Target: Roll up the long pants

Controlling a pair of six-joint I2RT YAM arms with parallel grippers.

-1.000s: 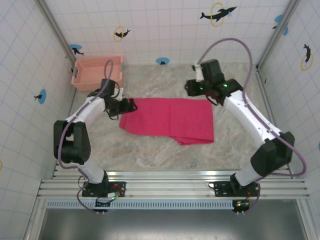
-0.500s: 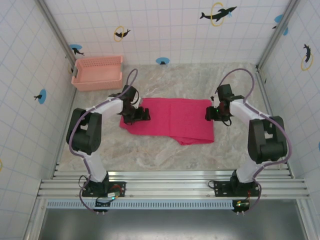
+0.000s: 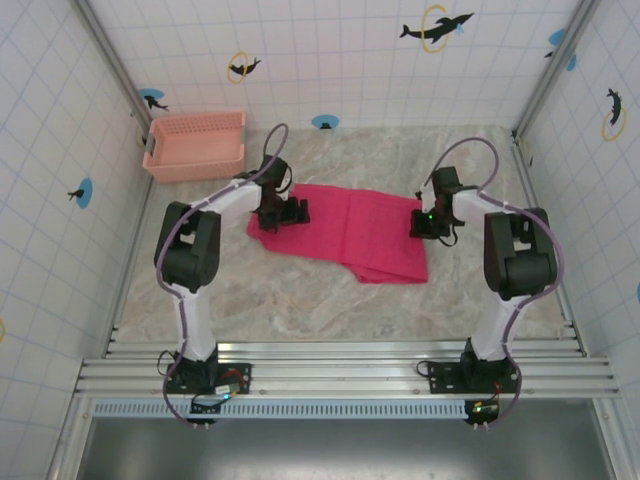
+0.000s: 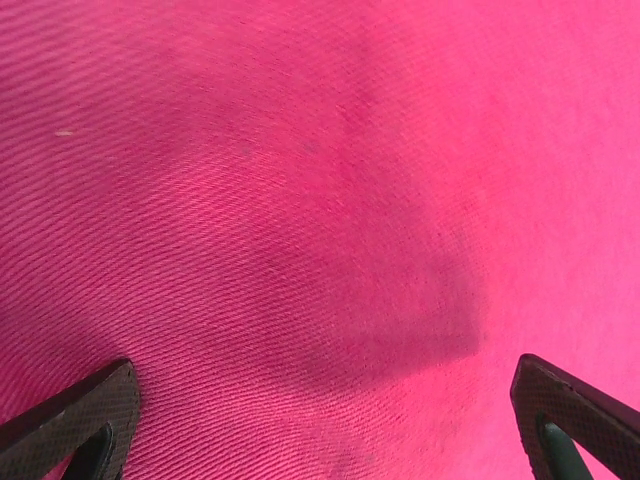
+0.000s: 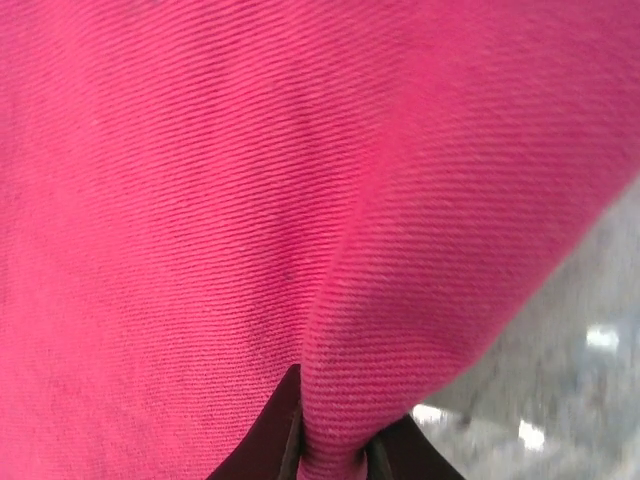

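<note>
The long pants [image 3: 350, 235] lie folded flat on the marble tabletop, a bright magenta slab running left to right. My left gripper [image 3: 292, 212] hovers low over their left end. In the left wrist view the gripper [image 4: 320, 435] is open, its dark fingertips [image 4: 75, 415] wide apart with flat cloth [image 4: 300, 200] between them. At the pants' right edge sits my right gripper [image 3: 424, 222]. In the right wrist view that gripper [image 5: 330, 450] is shut on a raised fold of the pants [image 5: 400, 260].
A pale salmon mesh basket [image 3: 195, 145] stands at the back left against the tiled wall. Bare marble tabletop [image 3: 300, 300] stretches in front of the pants. Tiled walls and metal posts close in the sides.
Both arms came down onto the pants. The left gripper slid right over the left end, and that end shifted a little right. The right gripper closed on the right edge.
</note>
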